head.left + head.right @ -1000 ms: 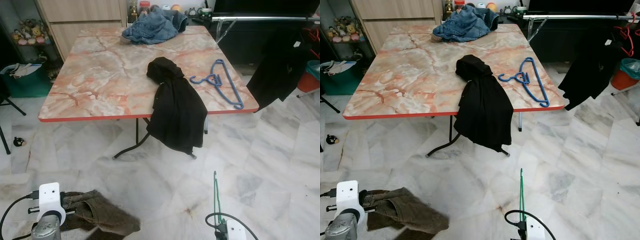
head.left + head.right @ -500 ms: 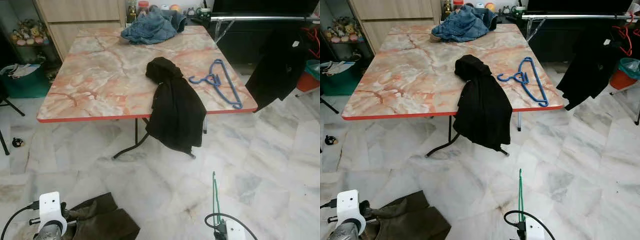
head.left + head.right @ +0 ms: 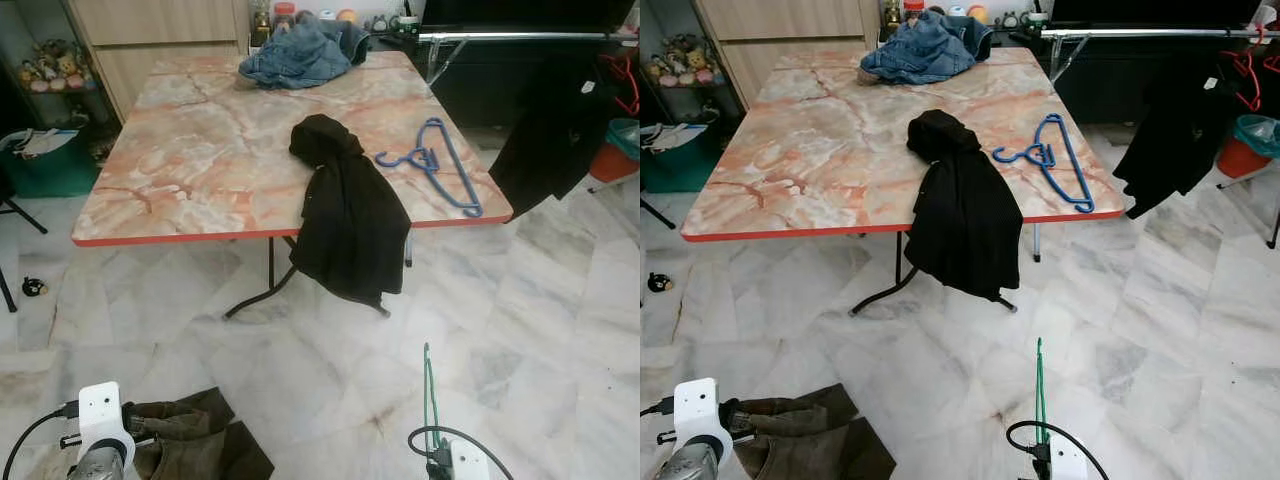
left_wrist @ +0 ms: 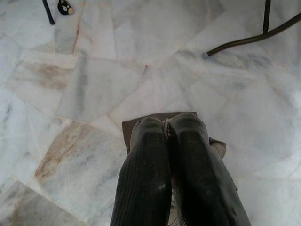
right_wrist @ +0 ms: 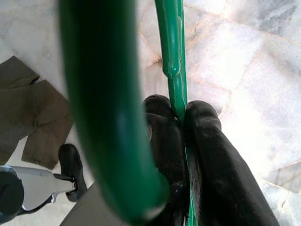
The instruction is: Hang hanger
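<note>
The left gripper (image 4: 167,125) sits low at the robot's left side, fingers pressed together on a brown garment (image 3: 805,435). The right gripper (image 5: 181,113) sits low on the right, fingers clamped on a green hanger (image 5: 171,52).

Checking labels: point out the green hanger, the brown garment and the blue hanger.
green hanger (image 5: 172,52): right wrist view, on the bar above the shut fingers.
brown garment (image 3: 195,442): left eye view, mid-cloth by the left gripper.
blue hanger (image 3: 1068,160): right eye view, on its long arm.
</note>
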### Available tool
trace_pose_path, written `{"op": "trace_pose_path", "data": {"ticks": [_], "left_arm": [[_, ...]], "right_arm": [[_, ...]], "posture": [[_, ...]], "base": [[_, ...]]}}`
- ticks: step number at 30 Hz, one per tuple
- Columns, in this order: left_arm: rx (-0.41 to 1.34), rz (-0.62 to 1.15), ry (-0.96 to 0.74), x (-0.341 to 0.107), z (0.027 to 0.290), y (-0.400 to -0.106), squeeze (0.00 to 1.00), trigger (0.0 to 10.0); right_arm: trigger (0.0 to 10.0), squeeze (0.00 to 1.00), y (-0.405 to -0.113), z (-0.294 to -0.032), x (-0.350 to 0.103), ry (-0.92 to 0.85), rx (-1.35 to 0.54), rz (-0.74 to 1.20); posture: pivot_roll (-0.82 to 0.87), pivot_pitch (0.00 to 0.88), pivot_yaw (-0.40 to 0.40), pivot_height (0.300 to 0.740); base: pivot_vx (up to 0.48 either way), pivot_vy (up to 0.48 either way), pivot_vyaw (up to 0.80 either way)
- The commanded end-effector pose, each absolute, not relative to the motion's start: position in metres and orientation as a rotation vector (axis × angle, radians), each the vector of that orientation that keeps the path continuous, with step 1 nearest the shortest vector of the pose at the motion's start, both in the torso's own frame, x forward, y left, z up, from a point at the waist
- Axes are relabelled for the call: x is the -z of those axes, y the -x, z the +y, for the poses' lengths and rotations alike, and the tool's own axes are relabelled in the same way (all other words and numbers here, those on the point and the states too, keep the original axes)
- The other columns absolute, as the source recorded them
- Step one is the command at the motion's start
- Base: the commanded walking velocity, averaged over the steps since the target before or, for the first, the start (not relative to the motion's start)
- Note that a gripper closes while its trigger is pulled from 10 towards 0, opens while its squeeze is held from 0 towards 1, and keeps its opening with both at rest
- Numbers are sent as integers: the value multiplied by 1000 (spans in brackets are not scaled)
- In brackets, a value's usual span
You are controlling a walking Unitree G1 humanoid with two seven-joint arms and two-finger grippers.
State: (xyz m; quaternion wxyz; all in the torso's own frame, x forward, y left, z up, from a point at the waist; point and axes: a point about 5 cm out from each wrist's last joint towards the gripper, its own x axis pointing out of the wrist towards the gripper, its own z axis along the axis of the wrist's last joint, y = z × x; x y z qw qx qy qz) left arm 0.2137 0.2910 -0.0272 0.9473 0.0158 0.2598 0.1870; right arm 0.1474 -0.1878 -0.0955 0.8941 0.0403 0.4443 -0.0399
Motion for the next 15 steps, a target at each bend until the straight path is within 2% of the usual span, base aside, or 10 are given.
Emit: {"op": "trace_pose_path", "data": {"ticks": [1, 12, 15], "left_arm": [[-413, 512, -12, 24, 296, -215, 0, 10000], [-515, 485, 32, 18, 311, -214, 0, 10000], [-529, 483, 34, 17, 313, -213, 0, 10000]], "right_arm": [[10000, 0, -144, -189, 97, -91, 101, 931], [10000, 0, -144, -192, 96, -75, 90, 921], [10000, 0, -144, -192, 96, -62, 88, 918]], "posture": [[-1, 46, -3, 740], [2, 45, -3, 740], [0, 45, -3, 740]], "base": [[262, 0, 0], [283, 0, 0], [291, 0, 800]]}}
